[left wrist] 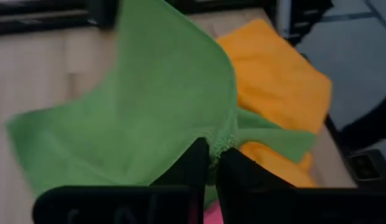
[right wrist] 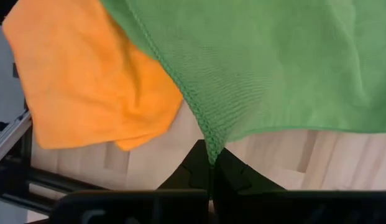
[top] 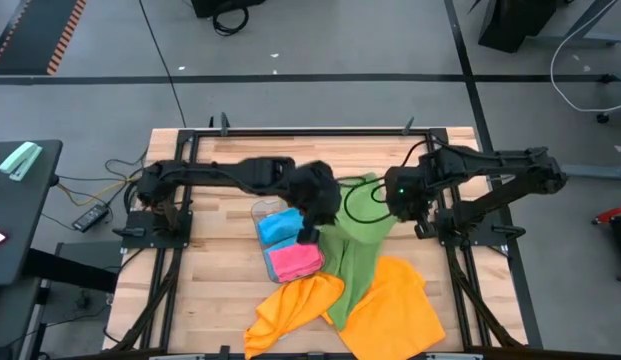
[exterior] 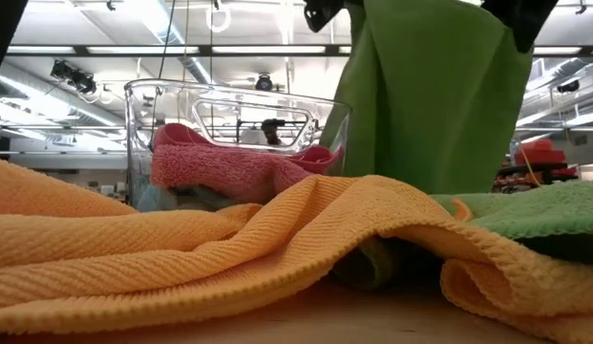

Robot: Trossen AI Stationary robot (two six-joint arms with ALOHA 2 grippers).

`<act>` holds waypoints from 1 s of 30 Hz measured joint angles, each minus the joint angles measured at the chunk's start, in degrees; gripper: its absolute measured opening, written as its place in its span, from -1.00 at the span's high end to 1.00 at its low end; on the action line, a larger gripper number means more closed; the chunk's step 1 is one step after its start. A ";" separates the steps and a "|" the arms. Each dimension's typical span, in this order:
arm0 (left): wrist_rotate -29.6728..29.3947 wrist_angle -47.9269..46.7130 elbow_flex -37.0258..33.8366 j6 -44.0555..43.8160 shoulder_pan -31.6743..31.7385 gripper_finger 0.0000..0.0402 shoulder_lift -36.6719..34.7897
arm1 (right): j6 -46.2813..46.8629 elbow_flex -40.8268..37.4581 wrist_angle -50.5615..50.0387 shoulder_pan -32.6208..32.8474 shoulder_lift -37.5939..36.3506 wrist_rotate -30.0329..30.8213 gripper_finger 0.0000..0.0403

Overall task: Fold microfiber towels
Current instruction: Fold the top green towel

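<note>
A green microfiber towel [top: 355,245] hangs between my two grippers over the middle of the table. Its lower part [exterior: 540,212] lies on the orange towels. My left gripper [top: 310,222] is shut on one upper corner and my right gripper [top: 400,205] on the other. Two orange towels [top: 290,305] [top: 395,305] lie crumpled near the front edge. A pink towel [top: 295,260] and a blue towel [top: 280,226] sit folded in a clear tray [exterior: 143,124] left of the green one. My left gripper pinches the green towel's hemmed edge at a corner [left wrist: 221,144] between its two shut fingers, slanting down from the table's left. The cloth spreads away from the fingers and hangs slack. My right gripper pinches the towel's other upper corner [right wrist: 211,148] between its two shut fingers, coming steeply from above. The cloth hangs below it, lifted at that end.
Black frame rails [top: 310,132] run around the wooden table top [top: 220,200]. The clear tray stands just left of the hanging towel, close under my left gripper. Bare wood shows at the far side and at the left.
</note>
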 joint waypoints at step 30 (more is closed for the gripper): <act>-1.94 -10.84 -3.04 -12.99 7.32 0.86 3.66 | -4.41 -15.20 20.98 -10.94 -0.02 17.37 0.97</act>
